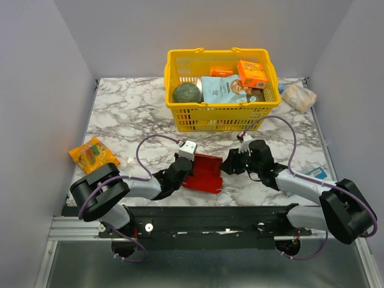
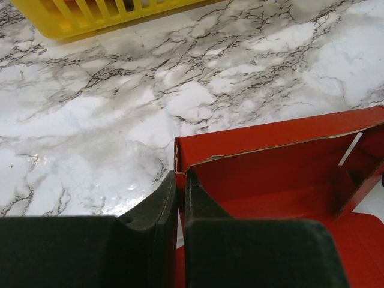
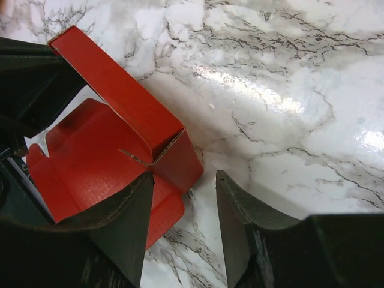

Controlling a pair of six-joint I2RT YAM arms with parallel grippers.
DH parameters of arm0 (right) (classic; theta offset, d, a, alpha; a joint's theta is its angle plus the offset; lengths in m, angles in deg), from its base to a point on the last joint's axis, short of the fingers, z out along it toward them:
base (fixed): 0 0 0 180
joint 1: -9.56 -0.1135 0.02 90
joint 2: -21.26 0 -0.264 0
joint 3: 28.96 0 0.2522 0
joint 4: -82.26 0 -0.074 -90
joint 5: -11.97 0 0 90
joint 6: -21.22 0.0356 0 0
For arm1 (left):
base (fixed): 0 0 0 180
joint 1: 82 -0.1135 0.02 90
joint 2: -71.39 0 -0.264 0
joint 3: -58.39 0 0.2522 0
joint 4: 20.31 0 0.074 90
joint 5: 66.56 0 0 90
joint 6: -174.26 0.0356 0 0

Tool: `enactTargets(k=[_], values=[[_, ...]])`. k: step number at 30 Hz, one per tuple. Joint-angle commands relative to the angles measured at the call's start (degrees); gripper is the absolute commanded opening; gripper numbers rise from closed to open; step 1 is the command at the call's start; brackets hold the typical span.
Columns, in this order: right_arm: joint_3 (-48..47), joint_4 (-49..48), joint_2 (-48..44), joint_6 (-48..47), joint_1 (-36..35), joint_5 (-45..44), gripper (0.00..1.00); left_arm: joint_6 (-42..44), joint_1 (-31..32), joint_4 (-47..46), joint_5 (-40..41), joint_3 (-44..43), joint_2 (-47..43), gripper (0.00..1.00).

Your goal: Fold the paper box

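Observation:
The paper box (image 1: 204, 172) is bright red cardboard, partly formed, lying on the marble table between the two arms. My left gripper (image 1: 182, 173) is at its left end. The left wrist view shows that gripper (image 2: 180, 180) shut on the box's thin upright left wall (image 2: 282, 162). My right gripper (image 1: 228, 164) is at the box's right end. In the right wrist view it (image 3: 183, 174) stands open: one finger (image 3: 129, 222) lies over the box's inner floor, the other is on the bare table, and the raised corner of the box (image 3: 174, 156) sits just ahead of the gap.
A yellow basket (image 1: 216, 117) with groceries stands behind the box, its corner visible in the left wrist view (image 2: 90, 15). An orange snack packet (image 1: 93, 154) lies at the left edge. A wrapped packet (image 1: 299, 96) lies back right, a small blue-white item (image 1: 317, 174) near the right arm.

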Motion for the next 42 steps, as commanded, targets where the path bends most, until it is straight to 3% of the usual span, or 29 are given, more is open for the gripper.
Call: enactTargets(k=[1, 22, 26, 27, 33, 42], values=[[-0.3, -3.8, 2.8, 0.4, -0.7, -2.8, 0.52, -0.2, 0.0, -1.9, -2.3, 0.3, -0.1, 0.00], [-4.3, -9.0, 12.6, 2.2, -2.2, -11.5, 0.34, -0.3, 0.0, -3.2, -3.2, 0.6, 0.2, 0.00], [-5.9, -6.1, 13.3, 2.4, -3.6, -16.3, 0.20, -0.5, 0.1, -2.9, -2.6, 0.5, 0.5, 0.00], [-6.1, -4.6, 13.5, 2.5, -4.2, -16.9, 0.12, -0.4, 0.2, -2.7, -2.4, 0.4, 0.5, 0.00], [-9.1, 1.3, 14.7, 2.9, -6.8, -26.1, 0.03, -0.3, 0.7, -1.3, 0.3, 0.0, 0.3, 0.00], [-13.9, 11.3, 16.8, 6.6, -10.1, -40.0, 0.01, -0.4, 1.2, 1.3, 4.0, -0.5, -0.7, 0.00]])
